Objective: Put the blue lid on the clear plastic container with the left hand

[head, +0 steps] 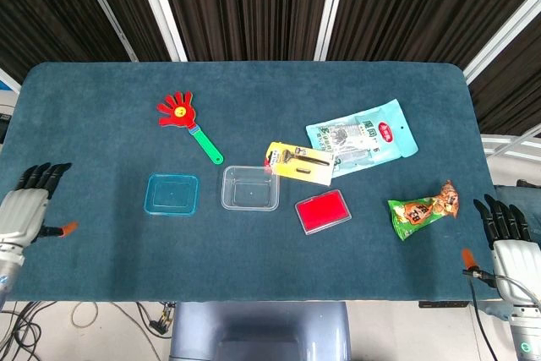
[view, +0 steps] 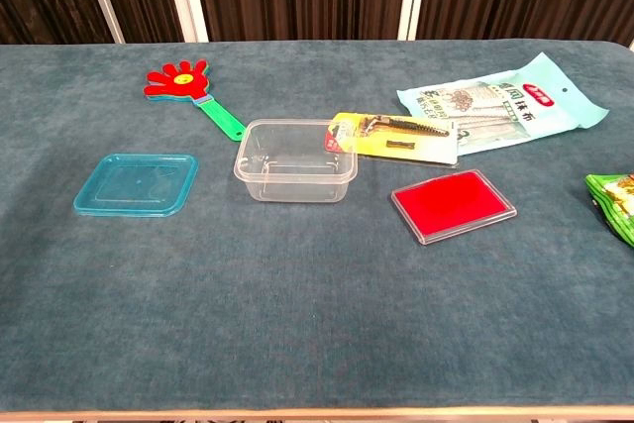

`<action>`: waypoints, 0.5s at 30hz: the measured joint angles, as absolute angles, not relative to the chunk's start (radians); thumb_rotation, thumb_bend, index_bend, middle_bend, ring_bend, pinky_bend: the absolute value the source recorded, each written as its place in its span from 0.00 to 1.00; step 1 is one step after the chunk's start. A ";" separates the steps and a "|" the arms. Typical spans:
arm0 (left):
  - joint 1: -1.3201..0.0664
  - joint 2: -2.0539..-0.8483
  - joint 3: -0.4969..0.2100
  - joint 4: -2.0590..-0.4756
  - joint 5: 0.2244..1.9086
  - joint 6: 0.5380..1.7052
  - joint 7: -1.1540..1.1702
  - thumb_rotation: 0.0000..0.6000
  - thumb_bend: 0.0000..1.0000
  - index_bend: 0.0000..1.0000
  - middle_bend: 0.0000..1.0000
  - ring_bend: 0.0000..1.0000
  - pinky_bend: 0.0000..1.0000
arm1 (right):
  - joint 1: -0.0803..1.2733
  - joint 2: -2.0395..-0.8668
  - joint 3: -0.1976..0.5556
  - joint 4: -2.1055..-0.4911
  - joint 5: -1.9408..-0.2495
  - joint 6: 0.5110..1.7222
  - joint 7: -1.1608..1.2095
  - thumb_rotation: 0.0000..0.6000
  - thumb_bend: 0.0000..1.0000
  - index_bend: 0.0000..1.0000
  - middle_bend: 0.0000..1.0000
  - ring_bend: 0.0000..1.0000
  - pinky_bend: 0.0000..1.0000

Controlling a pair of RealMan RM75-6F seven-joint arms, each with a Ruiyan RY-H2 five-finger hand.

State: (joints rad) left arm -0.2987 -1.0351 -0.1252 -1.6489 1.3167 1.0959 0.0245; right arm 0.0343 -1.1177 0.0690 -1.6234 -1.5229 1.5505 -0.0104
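The blue lid lies flat on the teal table, just left of the clear plastic container, which stands upright and holds nothing. My left hand hovers at the table's left edge, well left of the lid, fingers spread and holding nothing. My right hand sits at the right front corner, fingers apart and holding nothing. Neither hand shows in the chest view.
A yellow carded tool rests against the container's right rim. A red flat case, a pale blue snack bag, a green snack packet and a red hand clapper with green handle lie around.
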 measured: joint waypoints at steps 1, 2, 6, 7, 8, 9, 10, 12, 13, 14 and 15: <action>-0.325 -1.030 -0.131 -1.653 1.298 1.054 0.041 1.00 0.12 0.06 0.06 0.00 0.02 | 0.034 -1.117 0.069 -1.625 -1.521 1.549 -0.010 1.00 0.39 0.01 0.00 0.00 0.00; -0.346 -1.028 -0.135 -1.655 1.281 1.024 0.058 1.00 0.11 0.06 0.06 0.00 0.02 | 0.034 -1.117 0.069 -1.626 -1.520 1.549 -0.008 1.00 0.39 0.01 0.00 0.00 0.00; -0.417 -1.046 -0.154 -1.657 1.198 0.956 0.160 1.00 0.10 0.06 0.06 0.00 0.02 | 0.032 -1.115 0.070 -1.633 -1.516 1.548 -0.002 1.00 0.39 0.01 0.00 0.00 0.00; -0.437 -1.060 -0.158 -1.655 1.168 0.945 0.194 1.00 0.10 0.06 0.06 0.00 0.02 | 0.032 -1.114 0.069 -1.634 -1.515 1.547 -0.001 1.00 0.39 0.01 0.00 0.00 0.00; -0.453 -1.074 -0.161 -1.654 1.145 0.936 0.219 1.00 0.10 0.06 0.06 0.00 0.02 | 0.031 -1.114 0.070 -1.634 -1.513 1.546 -0.001 1.00 0.39 0.01 0.00 0.00 0.00; -0.468 -1.089 -0.164 -1.651 1.122 0.927 0.243 1.00 0.10 0.05 0.06 0.00 0.02 | 0.031 -1.113 0.070 -1.635 -1.512 1.545 0.001 1.00 0.39 0.01 0.00 0.00 0.00; -0.488 -1.110 -0.166 -1.646 1.093 0.915 0.272 1.00 0.10 0.05 0.06 0.00 0.02 | 0.031 -1.113 0.070 -1.636 -1.510 1.544 0.002 1.00 0.39 0.01 0.00 0.00 0.00; -0.518 -1.143 -0.169 -1.633 1.052 0.898 0.314 1.00 0.10 0.05 0.06 0.00 0.02 | 0.032 -1.112 0.072 -1.636 -1.505 1.540 0.005 1.00 0.39 0.01 0.00 0.00 0.00; -0.538 -1.166 -0.169 -1.622 1.026 0.885 0.341 1.00 0.10 0.05 0.06 0.00 0.02 | 0.032 -1.112 0.073 -1.637 -1.502 1.539 0.006 1.00 0.39 0.01 0.00 0.00 0.00; -0.552 -1.182 -0.169 -1.612 1.008 0.874 0.358 1.00 0.10 0.05 0.06 0.00 0.02 | 0.032 -1.112 0.074 -1.637 -1.499 1.538 0.007 1.00 0.39 0.01 0.00 0.00 0.00; -0.565 -1.199 -0.169 -1.601 0.990 0.864 0.372 1.00 0.10 0.05 0.06 0.00 0.02 | 0.033 -1.111 0.075 -1.638 -1.495 1.536 0.008 1.00 0.39 0.01 0.00 0.00 0.00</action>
State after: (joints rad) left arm -0.5653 -1.1995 -0.1689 -1.6009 0.9901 0.8637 0.3720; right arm 0.0327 -1.1112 0.0753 -1.6384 -1.4946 1.5355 0.0079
